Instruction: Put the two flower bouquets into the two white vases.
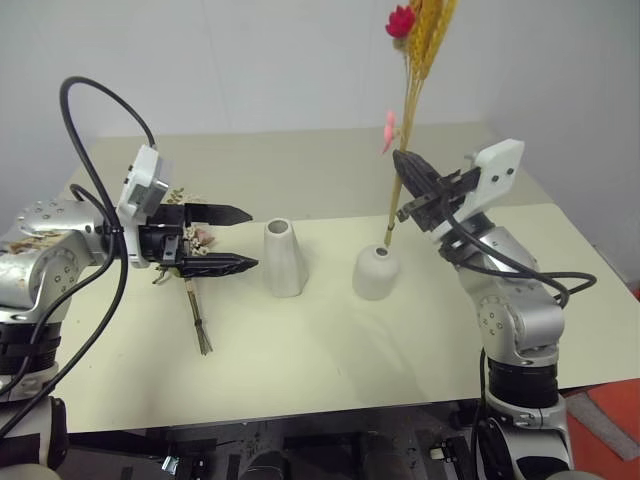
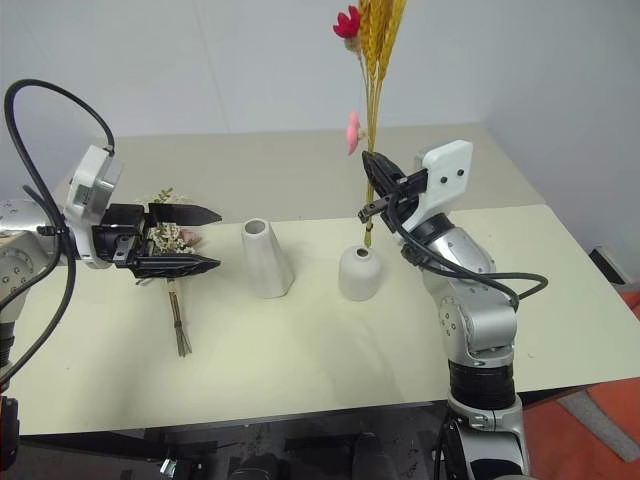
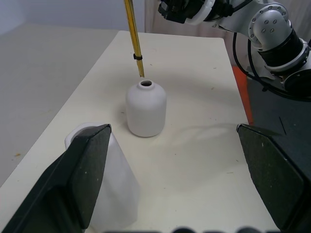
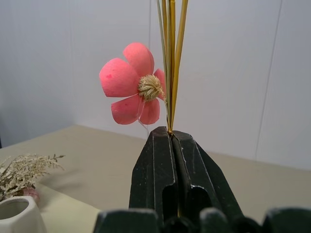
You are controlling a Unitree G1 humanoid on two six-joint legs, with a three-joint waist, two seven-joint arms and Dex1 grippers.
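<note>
Golden spray [image 1: 420, 60]: pinched in my right gripper [image 1: 405, 190], tip just at short vase [image 1: 377, 272].
Bushy bunch [image 2: 172, 240]: on table; left gripper [image 2: 205, 240] spread, empty.

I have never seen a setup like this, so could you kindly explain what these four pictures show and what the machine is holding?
It is a two-armed robot at a cream table. Two pictures look down from its head; the other two look along each wrist. The right tool is shut on a golden wheat spray with pink and red blossoms, its stem tip just above the short round vase. The left tool is open and holds nothing. The bushy bunch lies on the table. The tall vase is empty.
</note>
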